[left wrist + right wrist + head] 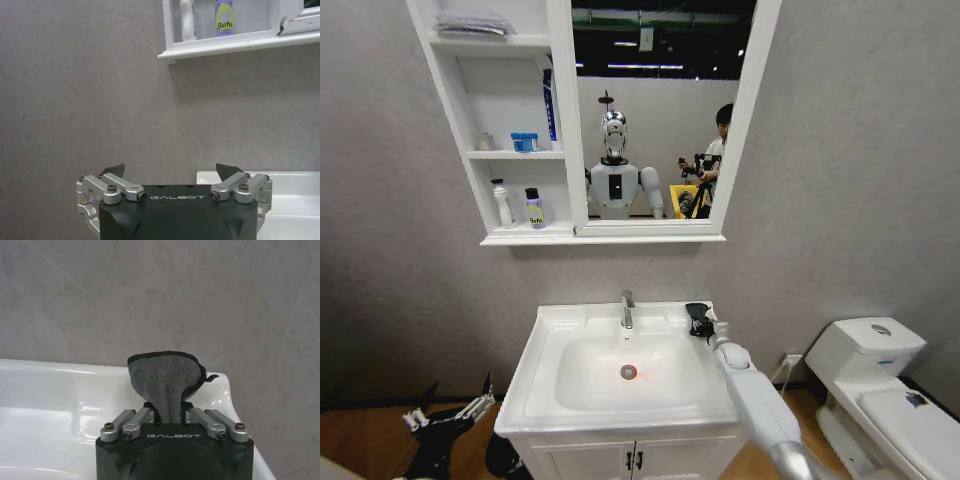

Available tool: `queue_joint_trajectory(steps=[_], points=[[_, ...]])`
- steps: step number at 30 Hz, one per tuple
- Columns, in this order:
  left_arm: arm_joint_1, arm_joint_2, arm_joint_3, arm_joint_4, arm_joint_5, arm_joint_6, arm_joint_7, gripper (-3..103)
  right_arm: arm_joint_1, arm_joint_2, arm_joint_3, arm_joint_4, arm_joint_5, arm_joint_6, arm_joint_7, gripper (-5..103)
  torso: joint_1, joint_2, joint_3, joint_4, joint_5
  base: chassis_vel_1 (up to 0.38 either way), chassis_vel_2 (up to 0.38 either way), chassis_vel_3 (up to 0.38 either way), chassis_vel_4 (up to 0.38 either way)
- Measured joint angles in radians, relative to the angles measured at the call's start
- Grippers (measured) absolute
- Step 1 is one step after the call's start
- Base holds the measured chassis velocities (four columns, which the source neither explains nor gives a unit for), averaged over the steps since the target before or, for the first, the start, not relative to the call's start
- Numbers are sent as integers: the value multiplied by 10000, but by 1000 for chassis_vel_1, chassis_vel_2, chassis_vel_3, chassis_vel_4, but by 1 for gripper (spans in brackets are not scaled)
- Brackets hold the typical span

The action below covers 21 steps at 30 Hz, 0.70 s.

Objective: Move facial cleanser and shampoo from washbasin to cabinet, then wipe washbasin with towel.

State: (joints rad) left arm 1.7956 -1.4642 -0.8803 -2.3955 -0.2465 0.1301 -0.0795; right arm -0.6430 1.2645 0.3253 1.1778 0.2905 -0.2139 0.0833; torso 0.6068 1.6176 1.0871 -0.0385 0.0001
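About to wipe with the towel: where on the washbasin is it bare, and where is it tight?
The bowl around the red-ringed drain is bare, as are the washbasin's left and front ledges. It is tight at the back: the chrome tap stands mid-ledge, and the right claw, shut on the towel, sits at the back right corner. The left claw hangs open, left of the basin.

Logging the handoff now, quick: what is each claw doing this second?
Left claw: open, empty, low beside the washbasin.
Right claw: closed on the towel at the washbasin's back right corner.
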Motion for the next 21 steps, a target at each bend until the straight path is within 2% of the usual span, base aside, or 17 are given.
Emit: queue_joint_trajectory(steps=[3,4,5,7,8,10,15,21], points=[[0,0,0,0,0,-1,1,100,-1024,4,-341,2023,766,-1075,1059,9,-2,1,-4,3,-8,0,0,0,0],[0,0,0,0,0,-1,1,100,-1024,4,-341,2023,766,-1075,1059,9,-2,1,-4,3,-8,0,0,0,0],[1,0,1,0,0,-1,0,100,-1329,26,-496,2445,1017,-1487,1392,9,-3,1,-2,0,2,0,0,0,0],[0,0,1,0,-1,-1,0,100,-1667,106,-819,2882,1509,-2117,1915,5,-3,1,-3,-1,-3,0,0,0,0],[0,0,1,0,-1,-1,0,100,-1667,106,-819,2882,1509,-2117,1915,5,-3,1,-3,-1,-3,0,0,0,0],[0,0,0,0,0,-1,0,100,-1754,168,-1118,2936,2018,-2839,2108,5,-2,1,-2,2,0,0,0,0,0],[0,0,1,0,-1,-1,0,100,-1645,240,-1420,2689,2340,-3464,2105,5,-2,1,-1,0,-1,0,0,0,0],[0,0,0,0,-1,-1,0,100,-1339,449,-1587,1949,2279,-3633,2072,5,-1,1,-1,1,-2,0,0,0,0]])
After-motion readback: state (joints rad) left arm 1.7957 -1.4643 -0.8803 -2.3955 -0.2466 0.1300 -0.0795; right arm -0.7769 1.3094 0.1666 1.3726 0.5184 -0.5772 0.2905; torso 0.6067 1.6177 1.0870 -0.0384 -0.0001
